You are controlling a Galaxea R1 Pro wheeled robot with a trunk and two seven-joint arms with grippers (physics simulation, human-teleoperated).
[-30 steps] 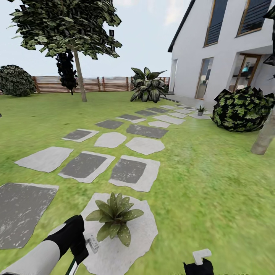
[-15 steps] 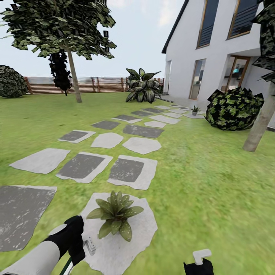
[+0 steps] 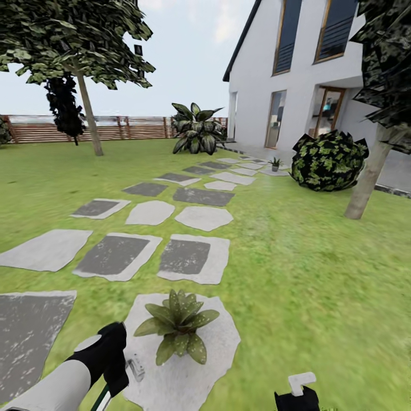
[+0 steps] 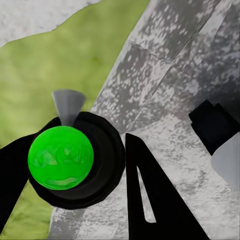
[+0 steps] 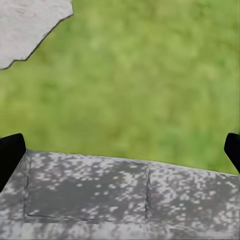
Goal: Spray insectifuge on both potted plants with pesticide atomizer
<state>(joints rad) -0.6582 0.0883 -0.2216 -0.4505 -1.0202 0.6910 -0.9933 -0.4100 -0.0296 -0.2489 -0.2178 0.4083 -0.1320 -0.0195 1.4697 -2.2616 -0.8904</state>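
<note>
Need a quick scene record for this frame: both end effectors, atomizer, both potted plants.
left end effector: shut on the pesticide atomizer
right end effector: open, empty
near potted plant: on a pale stepping stone, just ahead of the left end effector
far potted plant: at the path's far end, by the house
ground: lawn

The far potted plant [image 3: 275,164] is too small to show its leaves' speckles.

Near potted plant [image 3: 178,324] on a stepping stone [image 3: 188,371] just ahead of the left pincer [image 3: 114,365]; second potted plant [image 3: 275,164] far along the path, left of the bush [image 3: 328,161], house [image 3: 120,128] behind.
</note>
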